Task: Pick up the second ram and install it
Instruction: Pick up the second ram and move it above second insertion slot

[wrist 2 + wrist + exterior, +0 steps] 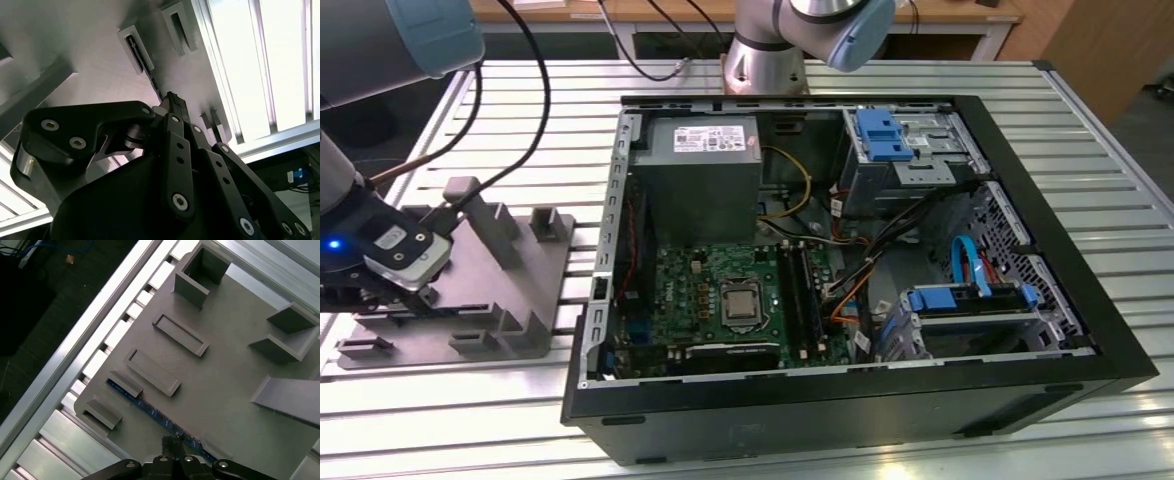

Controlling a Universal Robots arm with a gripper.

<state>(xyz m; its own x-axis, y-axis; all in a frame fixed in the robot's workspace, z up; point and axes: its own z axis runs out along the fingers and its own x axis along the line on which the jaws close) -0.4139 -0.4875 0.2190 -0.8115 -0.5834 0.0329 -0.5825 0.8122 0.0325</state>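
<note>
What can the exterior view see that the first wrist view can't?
The exterior view has the open computer case, its green motherboard and the grey power supply. The first wrist view has the second ram close up: a thin stick lying near the plate's edge, with the pincer shut on it. Both show the grey plate with its upright posts, and the slatted metal table under it.

A slatted aluminium table (1107, 200) carries everything. Directly on it lie a grey plate (540, 285) with upright posts, at the exterior view's left, and an open computer case (854, 405) just beside it. The arm's base (767, 65) stands behind the case.
</note>
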